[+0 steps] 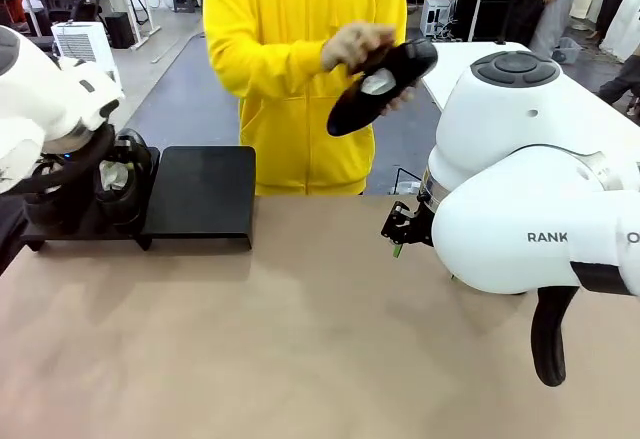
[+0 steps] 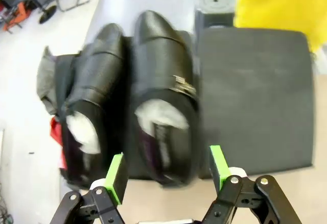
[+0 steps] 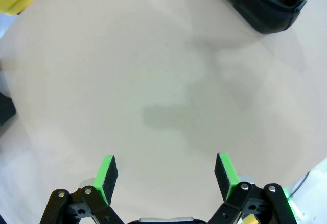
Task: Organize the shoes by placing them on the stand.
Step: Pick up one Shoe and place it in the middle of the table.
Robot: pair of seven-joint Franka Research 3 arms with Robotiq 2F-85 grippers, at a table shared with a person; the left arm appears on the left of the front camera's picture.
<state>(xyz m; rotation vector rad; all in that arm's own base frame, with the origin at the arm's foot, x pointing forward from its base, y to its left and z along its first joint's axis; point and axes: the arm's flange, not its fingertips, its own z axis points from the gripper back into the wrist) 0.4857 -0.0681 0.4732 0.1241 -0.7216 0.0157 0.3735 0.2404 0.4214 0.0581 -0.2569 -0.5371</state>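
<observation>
The left gripper (image 2: 167, 171) hangs with its jaws released, the two green pads (image 2: 117, 176) standing well apart with nothing between them. Just ahead of the gap lie two glossy black dress shoes, side by side with a narrow gap between them, heels toward the jaws and toes pointing away. The left shoe (image 2: 94, 91) sits ahead of the left-hand pad, and the buckled shoe (image 2: 161, 81) sits ahead of the middle of the gap. Both show crumpled white paper inside. They fill one panel of the black stand (image 2: 255, 91), and its second panel, ahead of and beyond the right-hand pad, is bare.

In the front view the same pair (image 1: 118, 177) stands on the stand's outer panel under the left arm. A person in a yellow top holds a third shoe (image 1: 385, 84) tilted in the air at chest height, one hand (image 1: 358, 47) on top of it, well beyond the table's far edge.

The right gripper (image 3: 166, 173) is also released, its two pads spread above the bare tan table (image 3: 153, 81). One black shoe (image 3: 255, 4) shows far ahead of the jaws, off to the right-hand finger's side. I cannot tell whether it rests on the table or is the held one.
</observation>
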